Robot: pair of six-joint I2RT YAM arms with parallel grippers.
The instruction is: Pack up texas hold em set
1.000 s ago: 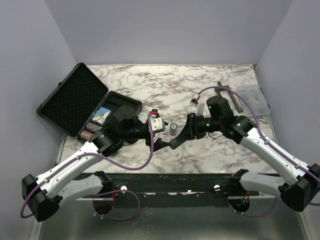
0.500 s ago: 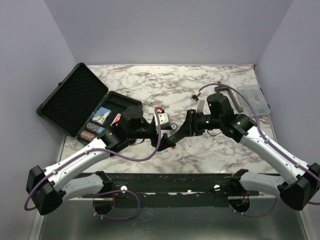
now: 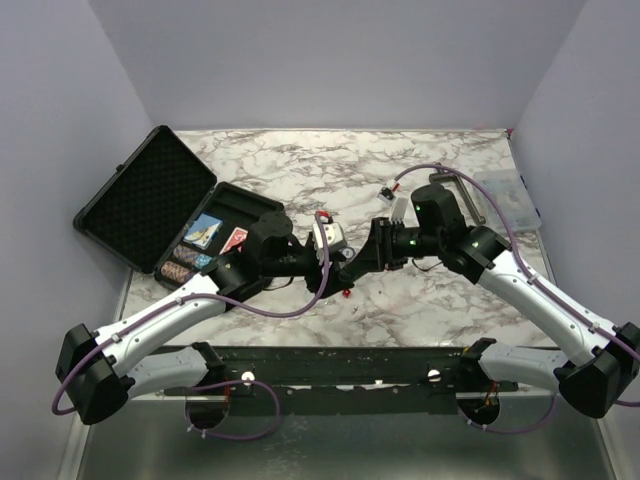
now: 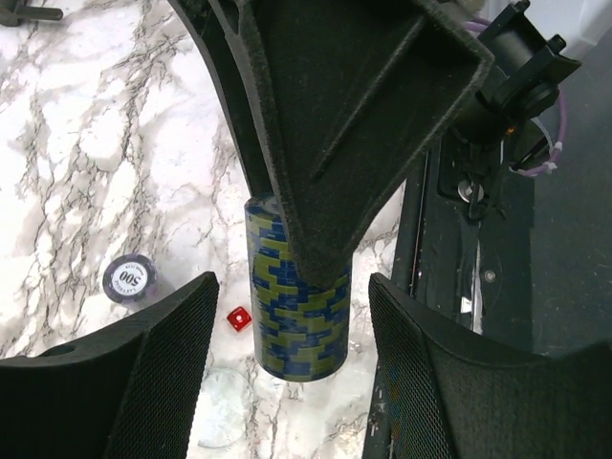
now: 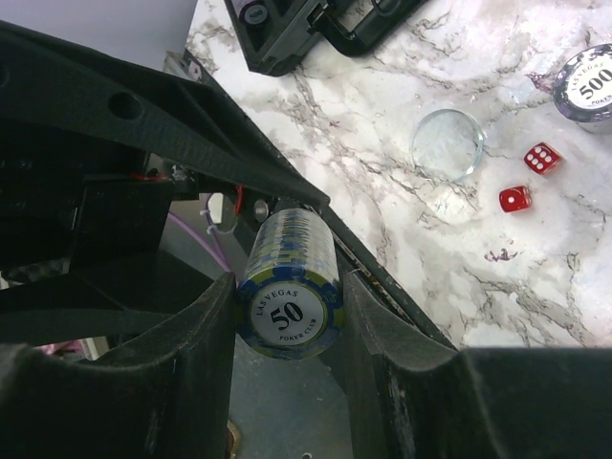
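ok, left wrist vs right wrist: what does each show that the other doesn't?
Left wrist only: the striped side of the blue-and-yellow poker chip stack, between the left end effector's open fingers with gaps either side.
Right wrist only: that stack's face marked 50, clamped in the right end effector; a corner of the black hard case; a second small red die.
Both: the stack, the grey chip stack marked 500, one red die, the white marble table.
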